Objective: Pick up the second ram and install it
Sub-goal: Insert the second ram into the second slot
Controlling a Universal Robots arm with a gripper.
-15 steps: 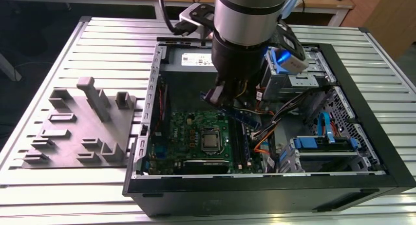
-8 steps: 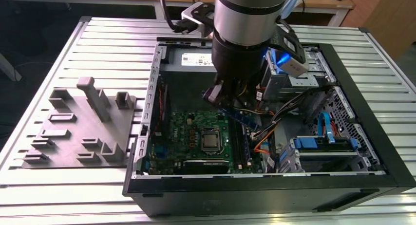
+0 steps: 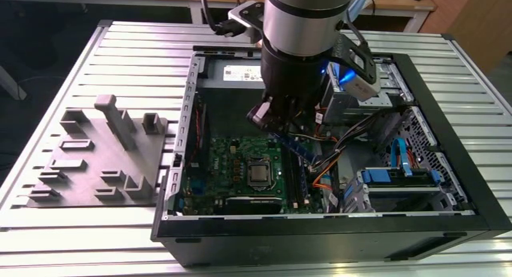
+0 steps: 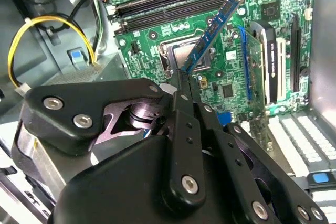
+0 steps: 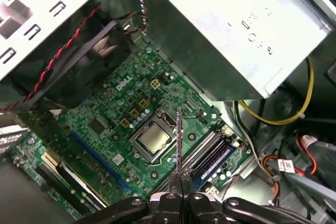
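Exterior view: claw [image 3: 282, 131] grips second ram [image 3: 300, 148] inside case [image 3: 473, 196], over motherboard [image 3: 230, 169]

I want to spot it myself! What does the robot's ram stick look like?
Look inside the open black computer case, above the green motherboard. The pincer grips the second ram: a thin blue stick, tilted in the air, unlike the black slots lying flat.

The arm [image 3: 304, 25] is hanging near vertical, its wrist pointing straight down. The gripper [image 3: 282, 128] is facing downward. In the second wrist view, its fingers [image 4: 182, 109] are pressing together on one end of the second ram [image 4: 212, 30], which is projecting beyond the fingertips.
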